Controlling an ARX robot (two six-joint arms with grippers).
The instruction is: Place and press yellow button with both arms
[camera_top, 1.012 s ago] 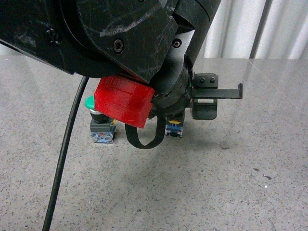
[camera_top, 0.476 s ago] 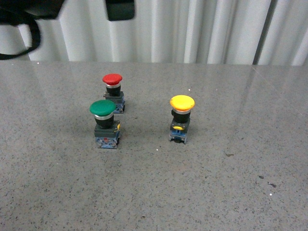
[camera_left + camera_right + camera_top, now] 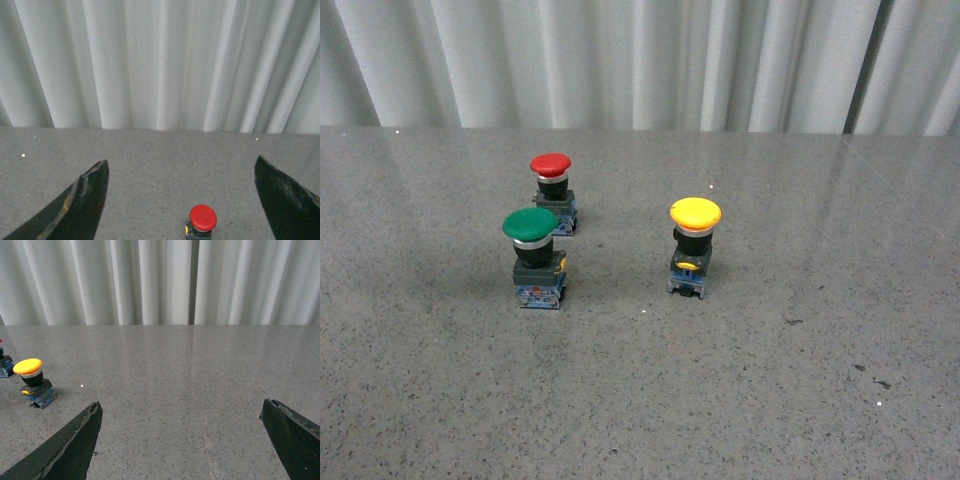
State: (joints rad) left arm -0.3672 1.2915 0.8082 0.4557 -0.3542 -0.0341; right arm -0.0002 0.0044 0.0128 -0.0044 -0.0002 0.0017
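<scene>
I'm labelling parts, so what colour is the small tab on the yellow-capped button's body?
The yellow button has a yellow tab; clearest in the front view.

You have a grey speckled table [image 3: 770,400] carrying the yellow button [image 3: 693,245], the green button [image 3: 535,258] at its nine o'clock and the red button [image 3: 553,185] at ten.

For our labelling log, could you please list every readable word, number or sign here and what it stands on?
No legible text anywhere.
Any marks on the bases of the yellow button, green button and red button: too small and blurred to read.
</scene>
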